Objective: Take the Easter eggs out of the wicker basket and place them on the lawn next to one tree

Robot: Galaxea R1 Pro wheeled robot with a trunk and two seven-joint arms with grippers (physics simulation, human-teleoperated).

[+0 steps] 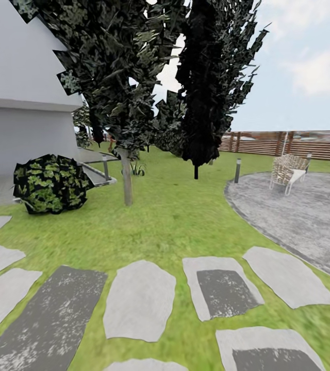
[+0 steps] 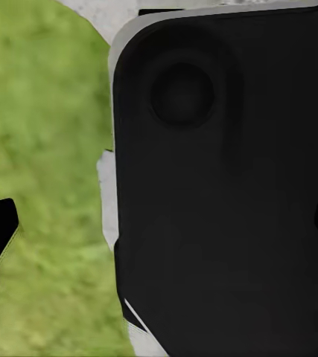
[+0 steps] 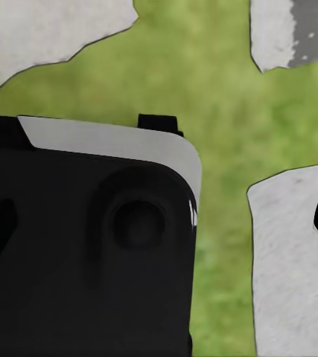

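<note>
With the slim-trunked tree (image 1: 127,180) seen on the lawn (image 1: 175,221) beyond the stepping stones (image 1: 140,299), both tools are plainly open, and the basket could be missed if the black conifer (image 1: 201,93) is steered toward instead.

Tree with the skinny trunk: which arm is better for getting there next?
Left, probably. The tree stands left of centre on the lawn, the left arm's side. But it is far off, and both the left pincer and right pincer hang open, holding nothing.
</note>
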